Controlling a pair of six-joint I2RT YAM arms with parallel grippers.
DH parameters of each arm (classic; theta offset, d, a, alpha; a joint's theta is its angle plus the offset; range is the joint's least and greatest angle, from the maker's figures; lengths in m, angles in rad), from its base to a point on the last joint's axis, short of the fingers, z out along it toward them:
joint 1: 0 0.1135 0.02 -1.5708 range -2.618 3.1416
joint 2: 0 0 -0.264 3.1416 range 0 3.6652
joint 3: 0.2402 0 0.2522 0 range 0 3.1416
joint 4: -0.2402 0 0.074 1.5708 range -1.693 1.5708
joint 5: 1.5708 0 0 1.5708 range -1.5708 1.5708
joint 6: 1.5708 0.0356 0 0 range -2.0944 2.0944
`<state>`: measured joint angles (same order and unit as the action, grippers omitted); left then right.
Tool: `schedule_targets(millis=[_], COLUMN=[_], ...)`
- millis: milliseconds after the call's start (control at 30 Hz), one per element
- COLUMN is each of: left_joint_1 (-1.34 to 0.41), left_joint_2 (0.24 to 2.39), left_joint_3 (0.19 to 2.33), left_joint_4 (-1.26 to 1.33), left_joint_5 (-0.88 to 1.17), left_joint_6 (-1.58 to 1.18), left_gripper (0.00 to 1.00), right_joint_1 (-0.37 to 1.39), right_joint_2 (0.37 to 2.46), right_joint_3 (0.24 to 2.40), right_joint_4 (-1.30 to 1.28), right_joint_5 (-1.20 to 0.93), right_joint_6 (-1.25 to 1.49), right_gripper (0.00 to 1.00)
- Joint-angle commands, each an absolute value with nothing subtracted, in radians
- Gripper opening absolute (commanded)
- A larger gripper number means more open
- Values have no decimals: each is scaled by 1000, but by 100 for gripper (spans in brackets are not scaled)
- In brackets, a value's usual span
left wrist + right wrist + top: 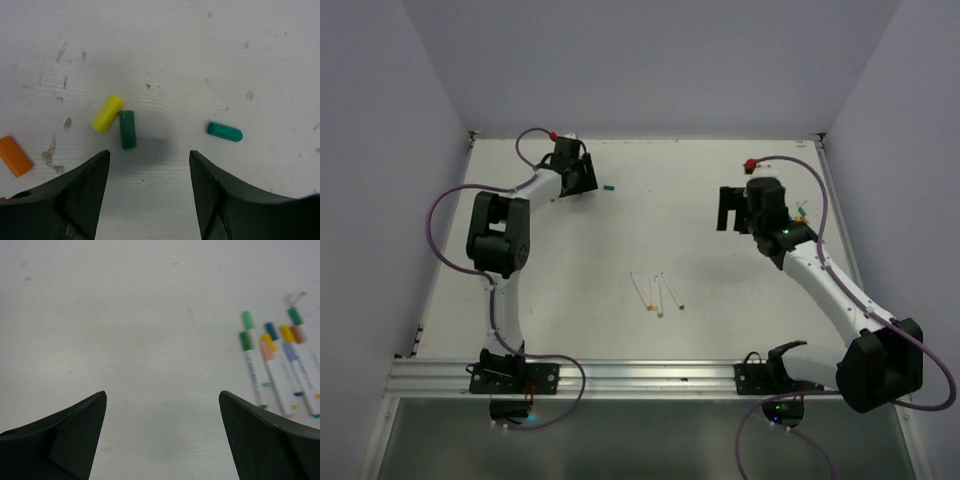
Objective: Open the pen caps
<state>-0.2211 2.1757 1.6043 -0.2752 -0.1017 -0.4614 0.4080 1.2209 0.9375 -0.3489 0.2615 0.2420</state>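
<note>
Left wrist: left claw [149, 155] open, empty, over loose pen caps [128, 129]. Right claw [162, 394] open, empty. Between pens [650, 306]; next, grip a fresh one.

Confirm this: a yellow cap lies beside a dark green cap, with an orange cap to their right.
Wrong side: the left wrist view shows the orange cap to the left of the yellow cap, which lies beside the dark green cap.

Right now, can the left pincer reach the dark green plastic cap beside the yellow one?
Probably yes: the left pincer is open, nothing between it and the dark green cylindrical plastic cap, though the yellow plastic cap crowds its far end.
</note>
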Motion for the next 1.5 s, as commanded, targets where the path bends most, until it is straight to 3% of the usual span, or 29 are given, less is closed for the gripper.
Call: schedule_targets(millis=[0, 33, 100, 133, 233, 367, 567, 1167, 1267, 1467], left_joint_1=[-212, -213, -218, -219, -225, -247, -256, -256, -256, -256], left_joint_2=[2037, 2022, 1979, 1965, 1921, 1862, 1835, 1836, 1836, 1838], left_joint_3=[1563, 1552, 1516, 1500, 1448, 1387, 1310, 1287, 1285, 1282], left_joint_4=[-215, -203, -158, -137, -42, 54, 141, 189, 195, 204], left_joint_5=[-33, -17, 29, 52, 139, 242, 316, 367, 377, 399], left_joint_6=[-488, -497, -521, -529, -572, -580, -607, -620, -623, -634], left_gripper=[68, 68, 68, 68, 68, 68, 68, 68, 68, 68], right_joint_1=[224, 143, 97, 74, 58, 43, 5, -77, -77, -80], right_joint_2=[1256, 1322, 1388, 1440, 1491, 1561, 1627, 1739, 1769, 1845], right_joint_3=[936, 945, 983, 1006, 1022, 1011, 999, 988, 1012, 1048], right_joint_4=[-374, -385, -408, -407, -382, -324, -302, -290, -328, -383], right_joint_5=[279, 276, 311, 311, 256, 262, 241, 235, 213, 140], right_joint_6=[8, 8, -38, -40, -31, -28, -34, -51, -64, -49], right_gripper=[99, 98, 88, 78, 66, 60, 53, 50, 42, 35])
